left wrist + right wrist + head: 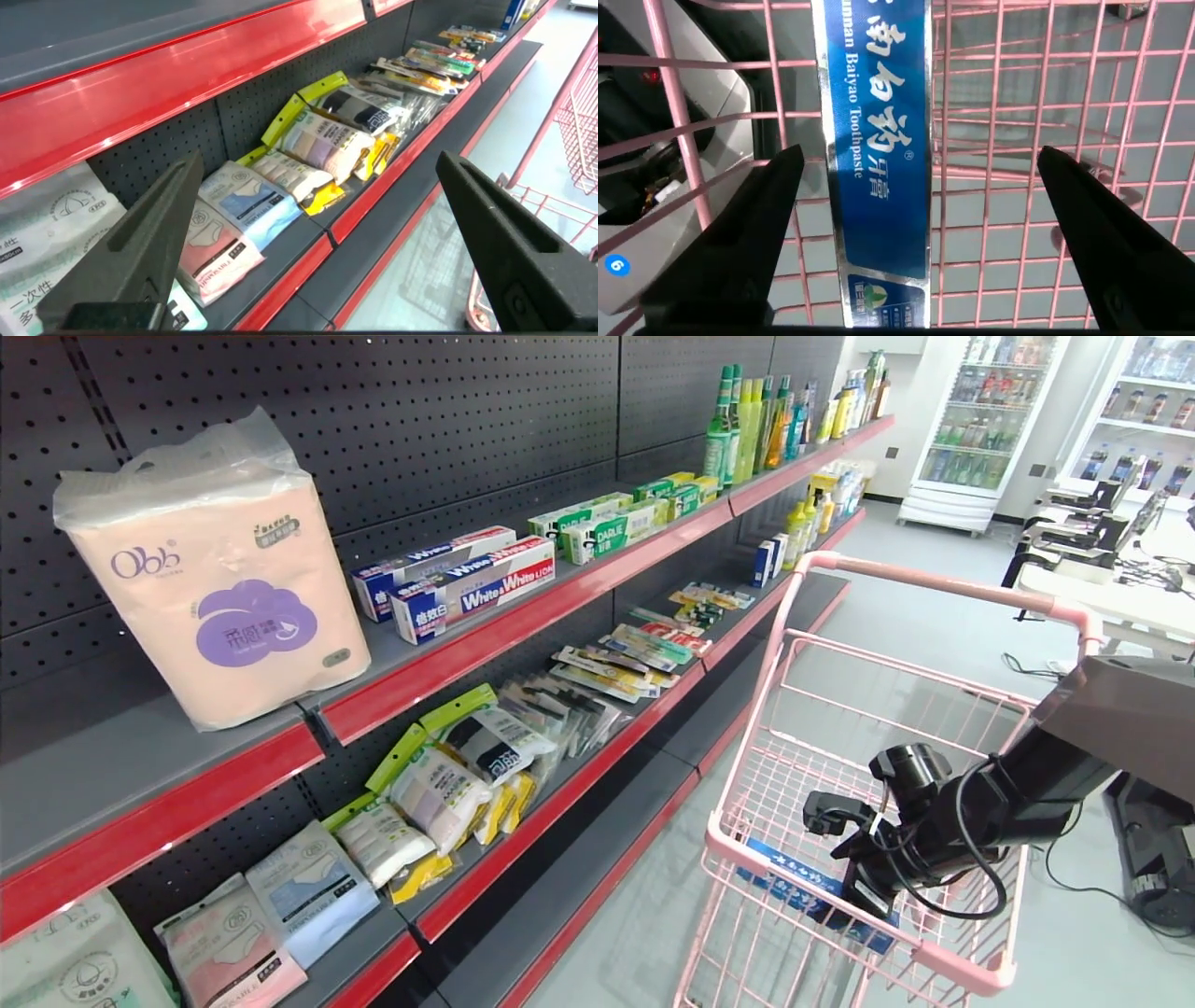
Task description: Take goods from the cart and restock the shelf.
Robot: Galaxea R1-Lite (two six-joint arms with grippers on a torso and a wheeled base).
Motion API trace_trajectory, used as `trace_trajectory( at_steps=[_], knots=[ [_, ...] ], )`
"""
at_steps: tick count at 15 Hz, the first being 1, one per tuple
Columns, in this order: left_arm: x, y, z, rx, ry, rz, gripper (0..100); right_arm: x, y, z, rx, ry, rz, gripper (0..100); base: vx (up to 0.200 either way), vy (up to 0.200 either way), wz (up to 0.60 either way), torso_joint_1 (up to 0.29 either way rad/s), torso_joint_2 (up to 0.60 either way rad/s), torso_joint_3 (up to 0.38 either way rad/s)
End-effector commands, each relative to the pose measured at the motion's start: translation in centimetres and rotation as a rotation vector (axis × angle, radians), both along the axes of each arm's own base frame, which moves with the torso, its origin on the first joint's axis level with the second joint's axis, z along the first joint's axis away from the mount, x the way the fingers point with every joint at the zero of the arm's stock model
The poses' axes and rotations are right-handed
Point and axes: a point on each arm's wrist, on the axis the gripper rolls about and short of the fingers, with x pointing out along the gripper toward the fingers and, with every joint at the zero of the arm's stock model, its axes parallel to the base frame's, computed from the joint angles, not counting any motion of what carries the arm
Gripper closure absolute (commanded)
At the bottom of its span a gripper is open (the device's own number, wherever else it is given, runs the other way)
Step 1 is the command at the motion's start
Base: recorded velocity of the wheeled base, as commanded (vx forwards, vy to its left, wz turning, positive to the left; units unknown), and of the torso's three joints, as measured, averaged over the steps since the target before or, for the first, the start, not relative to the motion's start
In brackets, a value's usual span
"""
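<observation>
Lower the right gripper point(915, 168), now spread wide and holding nothing, straight down onto the blue toothpaste box point(873, 159) lying flat on the wire floor at the near end of the pink cart point(934, 588). Shift sideways first to centre it, judging by the box sitting closer to one finger than to the other. Close across the narrow width, not the length. Stop the descent just short of the mesh, to avoid snagging a fingertip in the wires. Squeeze gently, since thin card probably dents. Lift well above the cart's rim before swinging left to the shelf point(523, 625). Aim for the row of toothpaste boxes point(467, 583) on the upper level. Leave the left gripper point(318, 163), likewise wide and empty, parked near the packets point(280, 177) on the lower level.
</observation>
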Motion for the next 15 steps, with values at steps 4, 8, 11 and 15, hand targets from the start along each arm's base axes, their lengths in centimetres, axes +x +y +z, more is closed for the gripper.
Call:
trace_trajectory(
  at_steps=[4, 8, 11, 15],
  knots=[
    [0.0, 0.0, 0.0, 0.000, 0.001, 0.001, 0, 0.1, 0.0, -1.3, 0.000, 0.029, 0.000, 0, 0.000, 0.000, 0.00, 0.000, 0.00, 0.000],
    [0.0, 0.0, 0.0, 0.000, 0.001, 0.003, 0, 0.8, -0.2, -1.3, -0.003, 0.009, 0.001, 0, 0.000, 0.000, 0.00, 0.000, 0.00, 0.000],
    [0.0, 0.0, 0.0, 0.000, 0.001, 0.001, 0, 0.8, -0.3, -1.5, -0.004, 0.015, -0.001, 0, 0.000, 0.000, 0.00, 0.000, 0.00, 0.000],
    [0.0, 0.0, 0.0, 0.000, 0.001, 0.001, 0, 0.7, -0.4, -1.8, -0.003, 0.023, -0.002, 100, 0.000, 0.000, 0.00, 0.000, 0.00, 0.000]
  ],
)
